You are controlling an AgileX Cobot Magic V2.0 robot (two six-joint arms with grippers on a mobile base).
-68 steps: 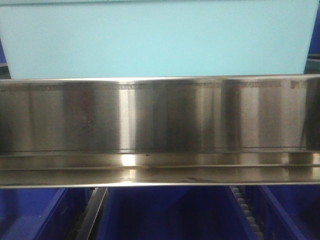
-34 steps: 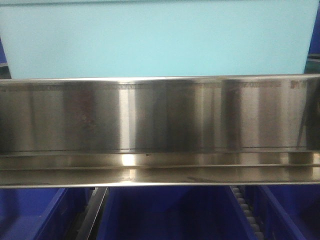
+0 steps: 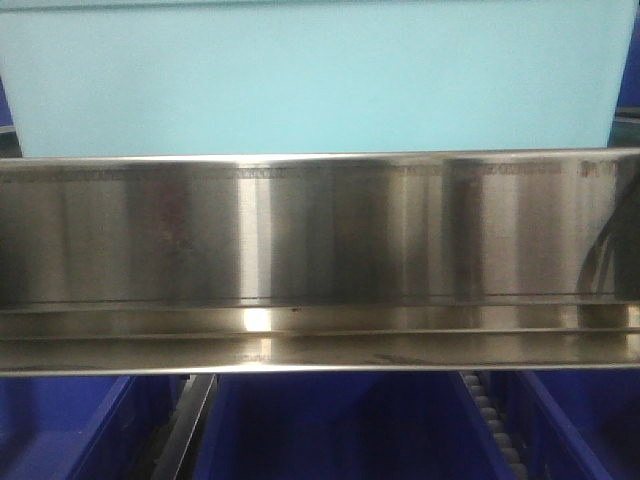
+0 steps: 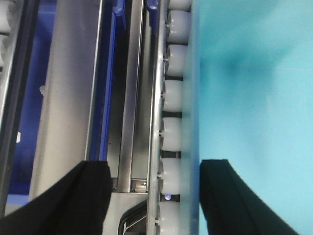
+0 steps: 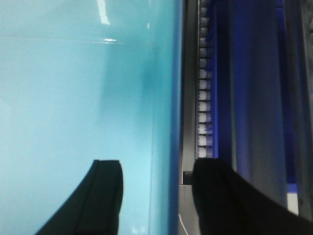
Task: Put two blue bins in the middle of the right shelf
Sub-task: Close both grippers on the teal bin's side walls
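Left hand [image 4: 154, 164] and right hand [image 5: 159, 164] gape, apparently astride walls of one blue bin [image 3: 320, 80].

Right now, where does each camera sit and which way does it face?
Front view: level with the steel shelf rail, facing it square; pale blue bin above, dark-blue bins below; no robot part shows.
Left wrist view: behind the left gripper, looking along the bin's side and white rollers; both fingers show.
Right wrist view: behind the right gripper, along a bin side; both fingers show.
Shared: all see pale blue bin.
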